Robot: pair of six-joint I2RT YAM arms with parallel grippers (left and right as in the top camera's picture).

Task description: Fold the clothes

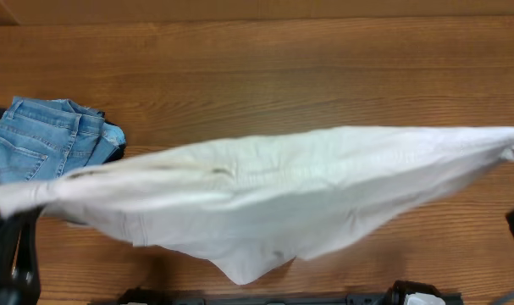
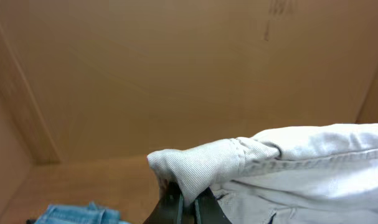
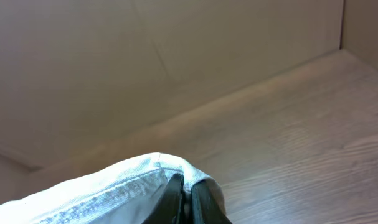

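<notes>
Shorts [image 1: 273,191]: pale cream cloth pulled out in a long band across the middle of the overhead frame, from the left edge to the right edge. A loose point hangs toward the bottom centre, and a faint brownish mark shows left of centre.
Left gripper [image 2: 185,202]: at the bottom centre of the left wrist view, fingers pressed together on a bunched corner of the shorts. The cloth runs off to the right edge.
Right gripper [image 3: 187,199]: at the bottom centre of the right wrist view, pinching a stitched edge of the shorts. The cloth trails to the lower left.
Jeans [image 1: 45,140]: light-blue denim folded at the left edge of the overhead frame, just above the shorts' left end.
Table [image 1: 282,68]: brown wood grain, bare across the upper half.
</notes>
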